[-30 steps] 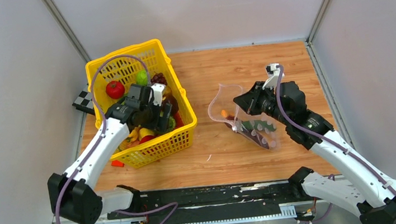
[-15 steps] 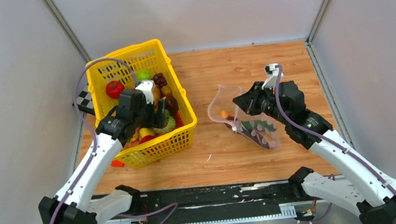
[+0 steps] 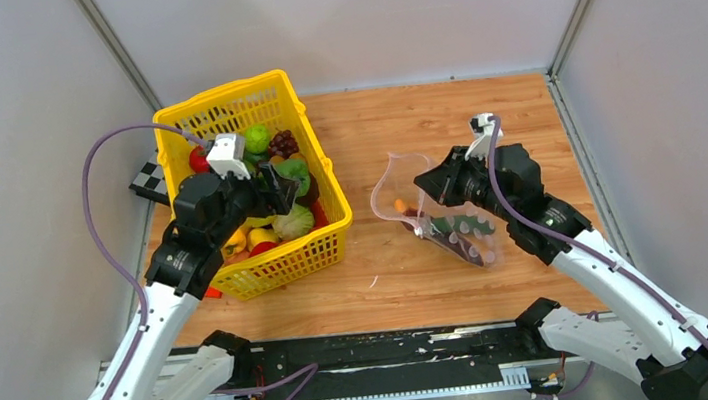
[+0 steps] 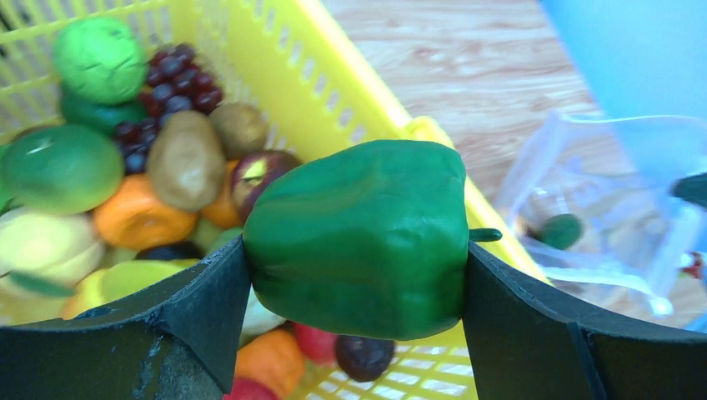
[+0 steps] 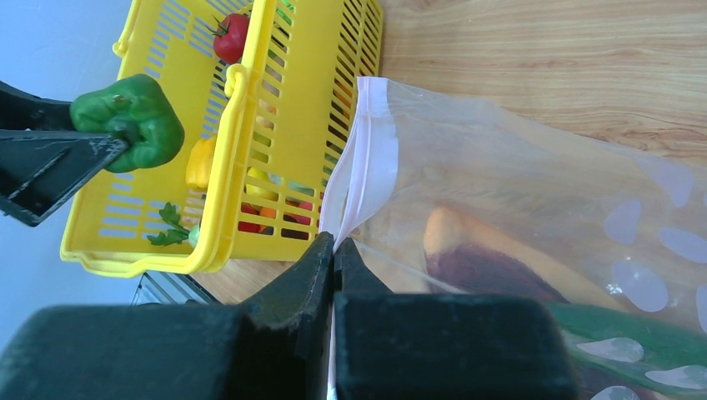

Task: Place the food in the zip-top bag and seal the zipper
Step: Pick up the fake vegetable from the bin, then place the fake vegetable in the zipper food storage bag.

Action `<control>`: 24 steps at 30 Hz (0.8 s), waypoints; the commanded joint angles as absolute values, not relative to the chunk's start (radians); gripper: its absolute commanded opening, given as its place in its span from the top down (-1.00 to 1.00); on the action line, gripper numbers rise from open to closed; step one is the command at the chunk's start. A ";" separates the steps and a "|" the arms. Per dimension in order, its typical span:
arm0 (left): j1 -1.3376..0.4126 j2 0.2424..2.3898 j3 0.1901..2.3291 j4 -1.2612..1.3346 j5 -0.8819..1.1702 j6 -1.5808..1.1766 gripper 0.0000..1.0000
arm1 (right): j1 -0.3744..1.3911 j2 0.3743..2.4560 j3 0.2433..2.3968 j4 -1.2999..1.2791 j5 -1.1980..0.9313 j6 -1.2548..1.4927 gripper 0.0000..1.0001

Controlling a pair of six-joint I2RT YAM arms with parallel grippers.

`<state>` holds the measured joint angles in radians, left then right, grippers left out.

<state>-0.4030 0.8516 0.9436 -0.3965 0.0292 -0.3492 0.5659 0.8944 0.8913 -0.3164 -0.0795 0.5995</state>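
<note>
While your left arm [image 3: 157, 313] stands up tall from its base and bends at the elbow, its wrist leans over the yellow basket [image 3: 218, 103]. Your left gripper [image 3: 288, 181] is spread wide and squeezes a green pepper [image 4: 358, 237] between its two black fingers [image 4: 208, 308], one on each side. The pepper hangs above the right part of the basket, near the wall that faces the bag. It is lifted above the other food [image 4: 133, 158] piled below it. Its little stem [image 4: 485, 235] sticks out sideways toward the bag, so the pepper lies on its side. Its long way runs from finger to finger.

Your right arm [image 3: 611, 281] reaches from the right side in toward the middle of the table [image 3: 442, 120]. Your right gripper [image 5: 333, 250] is pinched tight on the top edge of the clear dotted bag [image 5: 517, 183], right where the pale zipper [image 5: 367, 158] runs. The bag sits on the wood, apart from the pepper but near the basket. Its mouth gapes open and faces the basket, and its long way runs from the mouth back toward your right arm. Inside it you can see an orange piece [image 5: 450, 233], a dark purple piece [image 5: 500, 283] and a green piece [image 5: 634, 342].
</note>
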 commanded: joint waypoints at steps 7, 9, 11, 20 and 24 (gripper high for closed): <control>-0.397 0.822 0.881 0.025 0.369 -0.572 0.35 | 0.564 0.894 0.921 -0.257 -0.085 0.610 1.00; -0.398 0.836 0.856 0.137 0.434 -0.632 0.35 | 0.563 0.895 0.922 -0.256 -0.084 0.611 1.00; -0.399 0.862 0.833 0.227 0.502 -0.684 0.36 | 0.564 0.894 0.922 -0.253 -0.086 0.613 1.00; -0.518 0.957 0.888 0.181 0.536 -0.583 0.38 | 0.564 0.879 0.925 -0.254 -0.103 0.612 1.00; -0.631 1.009 0.971 0.046 0.441 -0.439 0.37 | 0.564 0.877 0.925 -0.255 -0.108 0.608 1.00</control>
<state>-0.5514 0.9825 0.8673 0.1211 0.4995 -0.5915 0.5659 0.8974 0.8913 -0.3141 -0.0914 0.6071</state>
